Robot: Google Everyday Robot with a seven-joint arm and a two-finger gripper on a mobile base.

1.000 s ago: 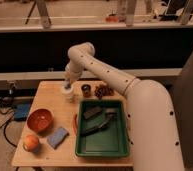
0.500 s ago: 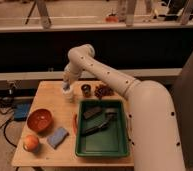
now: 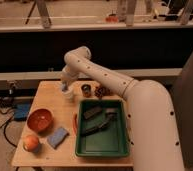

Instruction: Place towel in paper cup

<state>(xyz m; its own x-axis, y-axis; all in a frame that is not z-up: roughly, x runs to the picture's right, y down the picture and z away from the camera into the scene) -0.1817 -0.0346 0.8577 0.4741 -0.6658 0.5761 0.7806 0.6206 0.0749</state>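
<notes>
My claw at rear-left of light wooden surface | small white paper cup directly beneath my claw | open or closed: I cannot tell

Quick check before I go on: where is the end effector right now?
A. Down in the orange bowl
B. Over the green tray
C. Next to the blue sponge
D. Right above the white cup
D: the end effector hangs right over the white cup at the back left of the table, away from the green tray, the orange bowl and the blue sponge.
</notes>
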